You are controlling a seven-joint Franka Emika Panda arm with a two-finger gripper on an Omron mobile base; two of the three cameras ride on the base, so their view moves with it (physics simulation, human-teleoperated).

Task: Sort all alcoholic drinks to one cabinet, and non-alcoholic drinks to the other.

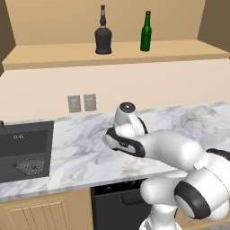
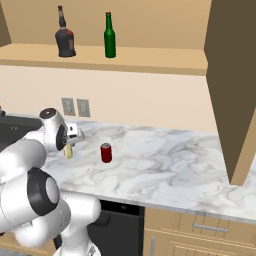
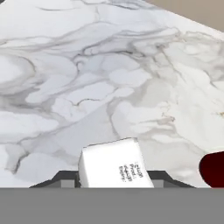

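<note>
While my tool (image 3: 114, 183) brackets the white carton (image 3: 114, 164), grip unclear, the cabinet (image 1: 134, 51) holds black bottle (image 1: 103, 35) and green bottle (image 1: 146, 32).

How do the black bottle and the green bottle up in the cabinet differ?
The black bottle is squat and round-bellied with a thin neck; the green bottle is slim with straighter sides. The black bottle carries a red mark on its body, the green bottle a red cap. The black bottle stands left of the green one. Both stand upright, apart, on the same cabinet shelf.
</note>
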